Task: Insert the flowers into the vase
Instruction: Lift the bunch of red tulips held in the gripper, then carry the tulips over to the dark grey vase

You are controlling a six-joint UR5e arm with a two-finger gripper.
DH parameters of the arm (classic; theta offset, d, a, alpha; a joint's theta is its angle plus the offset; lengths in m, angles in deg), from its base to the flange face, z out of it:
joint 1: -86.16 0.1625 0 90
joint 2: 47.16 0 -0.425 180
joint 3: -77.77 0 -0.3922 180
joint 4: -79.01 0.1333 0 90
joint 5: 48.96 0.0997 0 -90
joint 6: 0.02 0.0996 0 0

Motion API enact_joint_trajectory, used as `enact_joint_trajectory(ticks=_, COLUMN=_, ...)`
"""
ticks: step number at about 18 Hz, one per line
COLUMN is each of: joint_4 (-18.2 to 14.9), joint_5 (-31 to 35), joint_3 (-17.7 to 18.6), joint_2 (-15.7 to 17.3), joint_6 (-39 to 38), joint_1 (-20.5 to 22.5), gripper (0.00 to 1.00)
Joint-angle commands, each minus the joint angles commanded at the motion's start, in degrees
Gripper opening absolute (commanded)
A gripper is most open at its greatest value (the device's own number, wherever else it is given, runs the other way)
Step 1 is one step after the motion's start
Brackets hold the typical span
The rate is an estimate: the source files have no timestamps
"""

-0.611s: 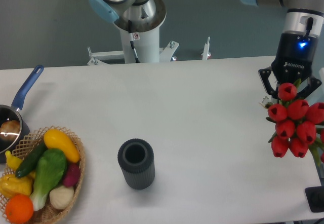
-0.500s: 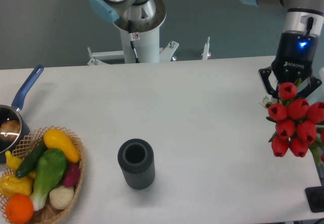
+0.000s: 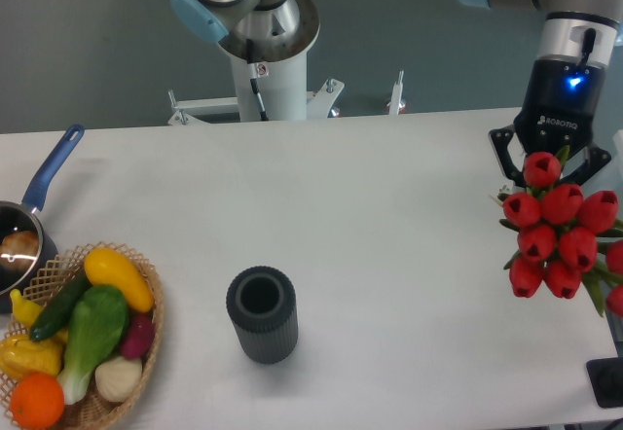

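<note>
Shifted a little since half a second ago: the gripper point(image 3: 548, 169) and the flowers point(image 3: 558, 239) now sit slightly higher and further left over the right end of the table point(image 3: 389, 235). Arm comes in from the top right corner, blue light lit on the wrist housing. Fingers closed around the bunch near its top; red buds cover the fingertips, so the exact contact is hidden. Tulip heads hang in a cluster below the gripper, clear of the tabletop, green leaves poking out at lower right; one bud cut off by the frame edge.

Vase point(image 3: 262, 313) stands upright on the table, left of centre and toward the near edge, mouth open and facing up, well apart from the flowers. Ribbed dark sides, nothing in the mouth.

Far left: wicker basket point(image 3: 146, 338) of vegetables at the near corner, a blue-handled pot point(image 3: 29, 226) just behind it, partly out of frame. Robot base column point(image 3: 263, 60) stands behind the table's far edge
</note>
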Motion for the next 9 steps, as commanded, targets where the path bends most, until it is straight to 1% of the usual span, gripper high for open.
enact_joint_trajectory(ticks=5, joint_4=0.1, joint_5=-0.1, joint_3=0.0, joint_2=-0.1, joint_6=-0.5, joint_1=-2.5, gripper=0.17)
enact_joint_trajectory(ticks=7, joint_4=0.1, joint_5=-1.0, joint_3=-0.2, joint_2=-0.3, joint_6=-0.5, joint_1=-3.5, gripper=0.17)
enact_joint_trajectory(ticks=9, joint_4=1.0, joint_5=-1.1, joint_3=-0.2, joint_2=-0.8, joint_6=-0.6, joint_1=-5.2, gripper=0.17)
